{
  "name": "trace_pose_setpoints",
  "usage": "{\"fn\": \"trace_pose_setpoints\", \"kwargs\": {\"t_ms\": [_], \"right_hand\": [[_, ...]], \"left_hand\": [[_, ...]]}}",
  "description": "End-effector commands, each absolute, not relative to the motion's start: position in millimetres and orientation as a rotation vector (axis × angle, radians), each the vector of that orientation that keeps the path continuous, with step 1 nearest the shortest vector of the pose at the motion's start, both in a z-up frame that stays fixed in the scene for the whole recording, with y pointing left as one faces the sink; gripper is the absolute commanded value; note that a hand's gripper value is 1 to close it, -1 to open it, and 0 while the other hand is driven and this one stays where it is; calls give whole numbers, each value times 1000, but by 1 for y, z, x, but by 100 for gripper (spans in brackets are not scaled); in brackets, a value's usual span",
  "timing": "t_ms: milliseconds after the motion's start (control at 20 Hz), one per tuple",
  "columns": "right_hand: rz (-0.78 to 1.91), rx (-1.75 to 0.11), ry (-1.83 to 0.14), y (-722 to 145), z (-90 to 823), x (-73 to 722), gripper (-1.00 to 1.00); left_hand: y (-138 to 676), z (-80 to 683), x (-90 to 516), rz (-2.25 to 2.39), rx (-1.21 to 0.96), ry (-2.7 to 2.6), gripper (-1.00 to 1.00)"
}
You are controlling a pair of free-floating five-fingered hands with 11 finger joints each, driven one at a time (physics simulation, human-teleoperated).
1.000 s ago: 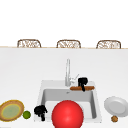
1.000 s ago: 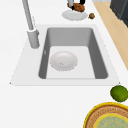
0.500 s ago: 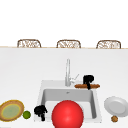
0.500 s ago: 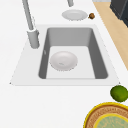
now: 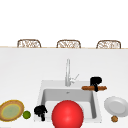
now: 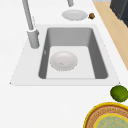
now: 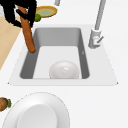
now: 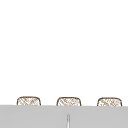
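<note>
Brown sausage-like stick (image 5: 94,87) clasped in curled right hand (image 5: 95,82) above sink (image 5: 43,96) right rim, seemingly mid-carry; next calling for steady lowering clear of faucet (image 5: 67,72); left hand (image 5: 40,110) idle, near-left corner, fingers curled.

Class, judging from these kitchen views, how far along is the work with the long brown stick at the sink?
Done: the right hand has its fingers curled round the brown stick, lifted above the sink's right rim. In hand: the stick hangs tilted over the basin edge in the right side view. Left: it rests on nothing yet; the white bowl sits in the basin. The left hand hovers at the sink's front-left corner.
</note>
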State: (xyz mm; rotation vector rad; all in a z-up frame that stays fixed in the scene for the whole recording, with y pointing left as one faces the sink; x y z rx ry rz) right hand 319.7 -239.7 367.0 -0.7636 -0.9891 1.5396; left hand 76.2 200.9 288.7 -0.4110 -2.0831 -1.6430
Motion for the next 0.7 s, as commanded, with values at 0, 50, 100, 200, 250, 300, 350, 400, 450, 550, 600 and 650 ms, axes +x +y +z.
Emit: {"fn": "trace_pose_setpoints", "kwargs": {"t_ms": [0,50,100,200,250,300,350,400,450,550,600,650], "right_hand": [[1487,-758,-1010,-260,367,309,100],[1484,-758,-1005,-264,368,307,100],[1483,-755,-1007,-269,368,304,100],[1486,-747,-1010,-280,370,296,100],[1490,-745,-1015,-287,370,293,100],[1492,-745,-1016,-293,371,289,100],[1493,-748,-1019,-299,370,287,100],[1495,-750,-1023,-306,370,284,100],[1495,-751,-1030,-313,369,282,100],[1492,-749,-1036,-325,369,277,100],[1491,-749,-1038,-332,369,274,100],[1491,-751,-1040,-339,369,272,100]], "left_hand": [[201,289,76,-1643,-411,-2083,0],[201,289,76,-1643,-411,-2083,0],[201,289,76,-1643,-411,-2083,0],[201,289,76,-1643,-411,-2083,0],[201,289,76,-1643,-411,-2083,0],[201,289,76,-1643,-411,-2083,0],[201,289,76,-1643,-411,-2083,0],[201,289,76,-1643,-411,-2083,0],[201,289,76,-1643,-411,-2083,0],[201,289,76,-1643,-411,-2083,0],[201,289,76,-1643,-411,-2083,0],[201,289,76,-1643,-411,-2083,0]]}}
